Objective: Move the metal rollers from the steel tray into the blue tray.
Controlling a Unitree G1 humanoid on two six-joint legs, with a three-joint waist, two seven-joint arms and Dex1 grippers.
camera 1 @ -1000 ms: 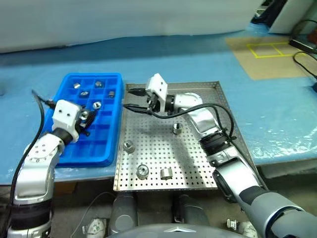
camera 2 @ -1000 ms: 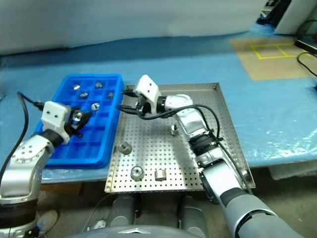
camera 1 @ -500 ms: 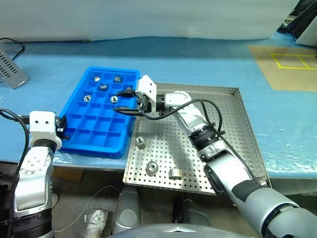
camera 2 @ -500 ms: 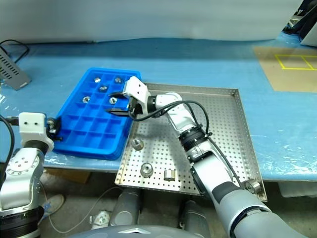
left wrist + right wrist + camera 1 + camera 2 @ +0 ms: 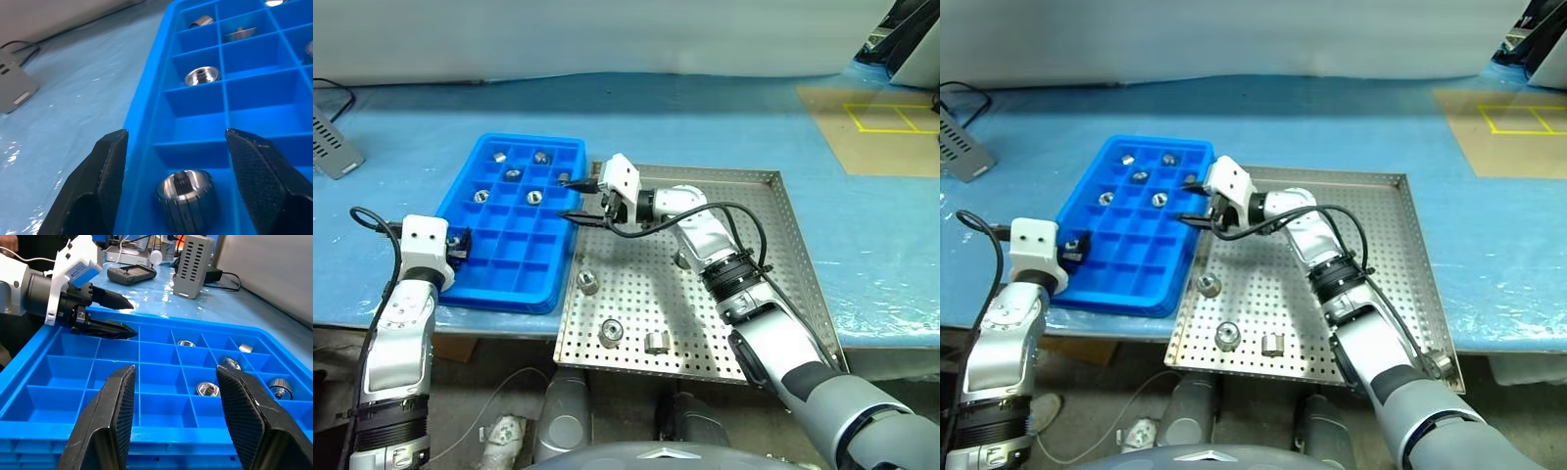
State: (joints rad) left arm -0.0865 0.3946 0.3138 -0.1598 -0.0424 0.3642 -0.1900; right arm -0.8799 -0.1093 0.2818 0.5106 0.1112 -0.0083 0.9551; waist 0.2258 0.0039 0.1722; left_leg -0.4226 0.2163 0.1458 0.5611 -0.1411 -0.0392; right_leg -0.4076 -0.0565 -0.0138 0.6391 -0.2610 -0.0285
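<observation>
The blue tray lies left of the steel tray. Several metal rollers sit in its far compartments. My left gripper stands open at the tray's near left edge. In the left wrist view a roller rests in the compartment just below and between its fingers, untouched. My right gripper hovers open and empty over the blue tray's right rim. On the steel tray lie three rollers near the front left. Another is half hidden by the right arm.
A grey vented box and a handheld device lie on the blue-covered table beyond the blue tray's left side. A cardboard sheet with yellow tape sits at the back right. Both trays lie close to the table's front edge.
The camera has swung. My left gripper moved to the blue tray's near left edge, opened and released a roller, which now rests in a compartment. The right gripper moved slightly.
</observation>
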